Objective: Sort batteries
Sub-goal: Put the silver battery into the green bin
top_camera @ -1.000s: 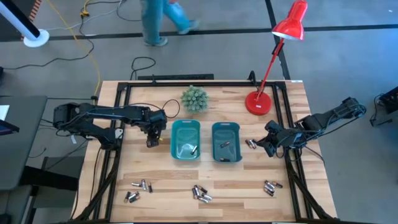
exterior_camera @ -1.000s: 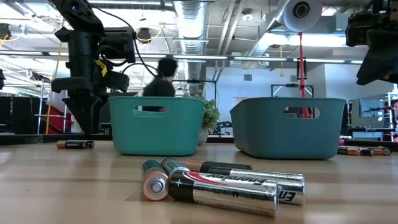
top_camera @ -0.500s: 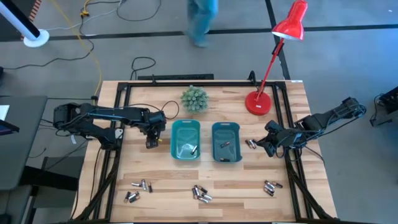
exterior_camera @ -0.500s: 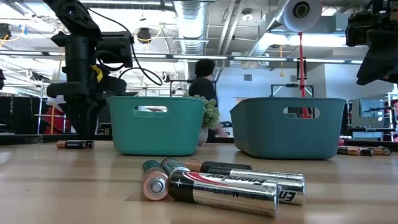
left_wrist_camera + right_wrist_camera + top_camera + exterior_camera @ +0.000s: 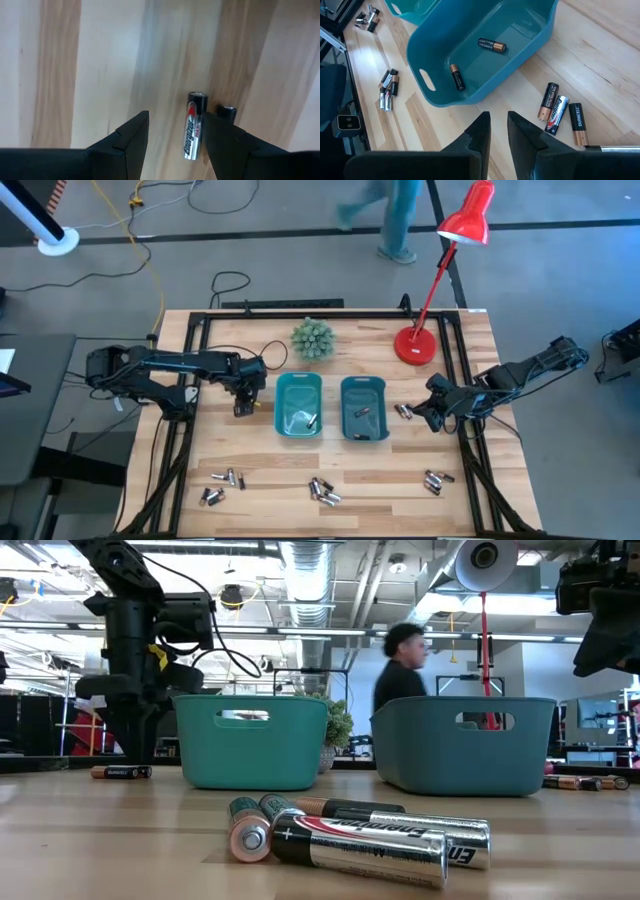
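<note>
The left gripper (image 5: 172,137) hangs with fingers partly open over a silver-and-black cylindrical battery (image 5: 195,125) lying on the pale wooden table (image 5: 100,65). It's sitting closer to one finger, so centring before closing would probably help. The right gripper (image 5: 499,131), narrow and empty, waits beside the teal plastic bin (image 5: 470,92).

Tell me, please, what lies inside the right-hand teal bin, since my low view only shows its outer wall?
Observer: Two batteries lie in that bin, apart from each other.
Operator: Thank you. What is under the left arm?
Observer: The left arm has a single battery lying on the table between its open jaws.
Operator: And the right arm?
Observer: The right arm hovers by three loose batteries beside that bin, its jaws empty.
</note>
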